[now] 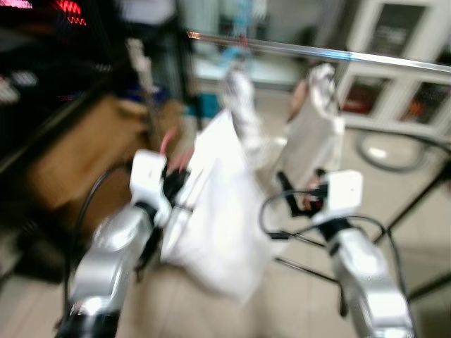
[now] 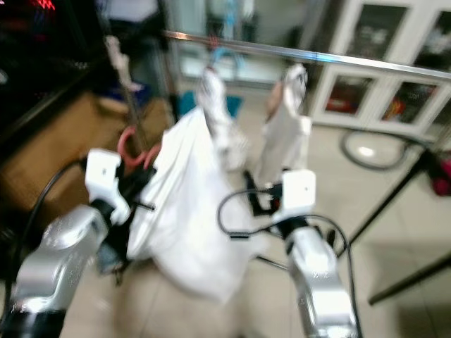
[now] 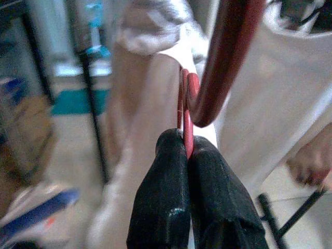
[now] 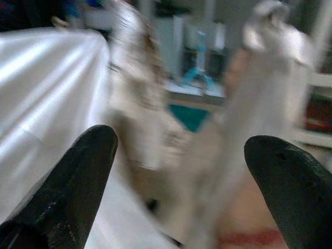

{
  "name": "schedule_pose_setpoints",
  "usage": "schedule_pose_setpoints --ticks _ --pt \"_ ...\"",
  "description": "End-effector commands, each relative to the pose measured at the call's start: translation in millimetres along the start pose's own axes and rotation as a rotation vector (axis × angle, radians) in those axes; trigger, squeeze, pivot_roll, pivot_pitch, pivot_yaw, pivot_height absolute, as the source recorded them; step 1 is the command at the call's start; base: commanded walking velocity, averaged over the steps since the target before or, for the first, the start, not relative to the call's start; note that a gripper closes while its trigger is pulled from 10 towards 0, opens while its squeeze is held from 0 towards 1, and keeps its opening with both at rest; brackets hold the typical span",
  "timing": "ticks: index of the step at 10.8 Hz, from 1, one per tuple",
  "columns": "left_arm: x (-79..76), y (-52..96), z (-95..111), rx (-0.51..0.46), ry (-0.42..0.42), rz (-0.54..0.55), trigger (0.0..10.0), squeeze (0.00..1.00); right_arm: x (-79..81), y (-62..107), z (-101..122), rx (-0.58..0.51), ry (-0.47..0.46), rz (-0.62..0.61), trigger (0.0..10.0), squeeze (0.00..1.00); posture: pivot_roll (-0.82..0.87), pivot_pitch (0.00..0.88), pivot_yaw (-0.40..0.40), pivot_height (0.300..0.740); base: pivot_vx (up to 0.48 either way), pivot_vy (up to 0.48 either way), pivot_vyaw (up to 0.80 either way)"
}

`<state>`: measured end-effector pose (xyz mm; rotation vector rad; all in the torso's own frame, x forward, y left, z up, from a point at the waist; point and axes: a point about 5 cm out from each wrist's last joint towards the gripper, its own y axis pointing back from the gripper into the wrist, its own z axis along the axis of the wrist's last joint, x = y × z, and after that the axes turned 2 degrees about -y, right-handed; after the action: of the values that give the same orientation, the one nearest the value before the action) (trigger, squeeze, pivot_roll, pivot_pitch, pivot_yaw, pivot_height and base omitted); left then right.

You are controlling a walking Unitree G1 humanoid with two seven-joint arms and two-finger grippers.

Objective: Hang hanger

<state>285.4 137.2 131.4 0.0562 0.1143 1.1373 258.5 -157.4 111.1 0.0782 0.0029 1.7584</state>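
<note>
I see a metal rail point(image 2: 303, 53) running across the top of the blurred head views, with two pale garments point(image 2: 285, 120) already hanging from it. Below the rail, a big white garment point(image 2: 187, 211) droops between my arms. It hangs from a red hanger point(image 3: 220, 62), and my left gripper point(image 3: 187, 155) is clenched on the hanger's thin red wire. My right gripper point(image 4: 181, 171) hovers beside the white cloth, fingers spread wide, grasping nothing.

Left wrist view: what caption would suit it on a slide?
Left gripper pinching a red hanger beside white clothing.
</note>
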Motion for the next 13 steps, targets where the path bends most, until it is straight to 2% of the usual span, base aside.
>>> schedule_pose_setpoints --ticks 1,3,4,5,7,8,10,13 --pt "0.9 -2.0 8 -0.034 -0.030 -0.010 10.0 0.00 -0.2 -1.5 -3 0.017 -0.009 0.006 10.0 0.00 0.02 0.000 0.007 0.740 0.311 0.364 0.00" --pt "2.3 -6.1 11 -0.026 -0.036 -0.033 10.0 0.00 3.2 -1.8 -4 0.027 -0.007 0.029 10.0 0.00 0.02 0.000 0.005 0.740 0.315 0.364 0.00" --pt "6.5 -8.0 16 -0.027 -0.041 -0.010 10.0 0.00 2.9 -1.4 -6 0.032 -0.008 0.032 10.0 0.00 0.02 0.000 0.005 0.740 0.315 0.364 0.00" --pt "13.9 -10.9 22 -0.023 -0.044 0.024 10.0 0.00 2.7 -1.6 -6 0.035 -0.010 0.035 10.0 0.00 0.01 0.000 0.006 0.740 0.307 0.368 0.00" --pt "41.2 -28.0 56 -0.031 -0.110 0.059 10.0 0.00 2.7 -1.1 -9 0.049 -0.011 0.039 10.0 0.00 0.01 0.000 0.015 0.740 0.000 0.000 0.00" --pt "41.1 -29.0 55 -0.040 -0.133 0.051 10.0 0.00 4.3 -3.7 -8 0.044 -0.011 0.034 10.0 0.00 0.00 0.000 0.028 0.740 0.000 0.000 0.00" --pt "27.8 -27.6 36 -0.043 -0.083 0.042 10.0 0.00 0.7 -12.3 -5 0.030 -0.005 0.000 10.0 0.00 0.00 0.000 0.034 0.740 0.000 0.000 0.00" --pt "26.0 -28.6 22 -0.006 -0.065 0.052 10.0 0.00 -1.8 -23.1 -4 0.038 -0.011 -0.024 10.0 0.00 0.01 0.000 0.033 0.740 0.000 0.000 -0.80"
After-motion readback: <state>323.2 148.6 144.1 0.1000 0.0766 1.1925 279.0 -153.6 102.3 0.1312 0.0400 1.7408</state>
